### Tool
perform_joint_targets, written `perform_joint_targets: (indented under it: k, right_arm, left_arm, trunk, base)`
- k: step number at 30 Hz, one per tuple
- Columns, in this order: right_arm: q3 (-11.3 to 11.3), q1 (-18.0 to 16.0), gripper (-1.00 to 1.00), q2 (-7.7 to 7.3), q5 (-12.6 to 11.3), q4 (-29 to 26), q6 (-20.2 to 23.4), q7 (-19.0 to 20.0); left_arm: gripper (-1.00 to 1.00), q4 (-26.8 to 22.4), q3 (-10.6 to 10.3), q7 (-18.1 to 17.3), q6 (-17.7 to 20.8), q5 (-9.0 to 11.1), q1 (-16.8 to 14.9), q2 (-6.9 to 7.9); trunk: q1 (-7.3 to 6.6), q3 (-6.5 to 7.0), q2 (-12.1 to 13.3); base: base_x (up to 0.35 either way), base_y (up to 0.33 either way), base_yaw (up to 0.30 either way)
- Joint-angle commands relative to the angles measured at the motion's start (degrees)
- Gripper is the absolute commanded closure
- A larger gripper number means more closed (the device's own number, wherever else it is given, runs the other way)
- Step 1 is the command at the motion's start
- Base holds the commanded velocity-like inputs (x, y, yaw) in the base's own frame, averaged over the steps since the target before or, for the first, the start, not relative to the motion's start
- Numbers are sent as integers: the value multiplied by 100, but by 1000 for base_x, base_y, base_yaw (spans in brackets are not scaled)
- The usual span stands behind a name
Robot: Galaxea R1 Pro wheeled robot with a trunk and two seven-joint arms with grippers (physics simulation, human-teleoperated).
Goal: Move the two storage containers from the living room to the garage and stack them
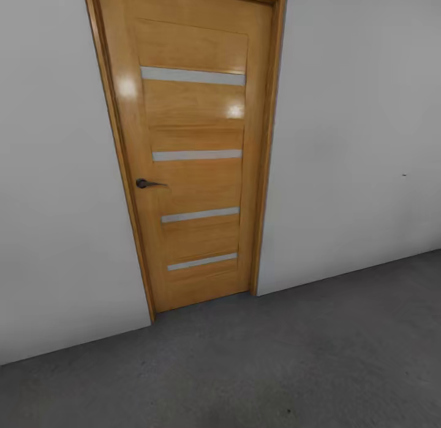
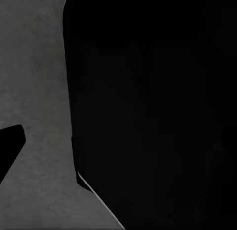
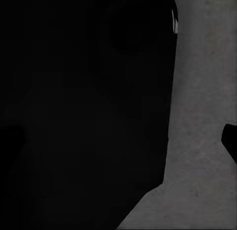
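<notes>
A: What is shown from the head camera?

B: An orange wooden door (image 1: 193, 152) is seen shut, set in a plain white wall (image 1: 355, 140), with a dark lever handle (image 1: 146, 183) and four pale horizontal strips. Below it, dark grey speckled concrete floor (image 1: 275, 366) is spread out. The garage appears to have been reached.

A: Where are the storage containers?

B: Their position cannot be told from these pictures. No orange-red bin is seen on the visible stretch of floor.

A: And the grippers?

B: In each wrist view a large black shape is seen against grey concrete, too dark for fingers to be made out. How far either pincer is parted, or whether anything is held, cannot be told.

A: How far along is the task judged to be?

B: Nothing placed or stacked can be confirmed; both steps are judged possibly still outstanding.
</notes>
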Motion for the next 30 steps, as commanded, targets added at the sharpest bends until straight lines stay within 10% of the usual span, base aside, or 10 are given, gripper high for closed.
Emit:
perform_joint_targets:
  k: [1, 15, 30]
  right_arm:
    - [33, -11, -100, 9, 14, 0, 3, 7]
    - [484, -18, -100, 18, -272, 9, 17, 22]
    - [966, -18, -100, 18, -395, 9, 18, 21]
  left_arm:
    - [-100, -33, 12, 5, -33, 13, -6, 17]
    - [-100, -175, 49, 9, -120, 26, -9, 26]
    - [-100, -175, 48, 9, -123, 35, -9, 35]
  trunk:
    - [0, -3, -2]
    - [0, -3, -2]
    - [0, -3, -2]
  base:
    - [0, 0, 0]
    - [20, 0, 0]
    - [308, 0, 0]
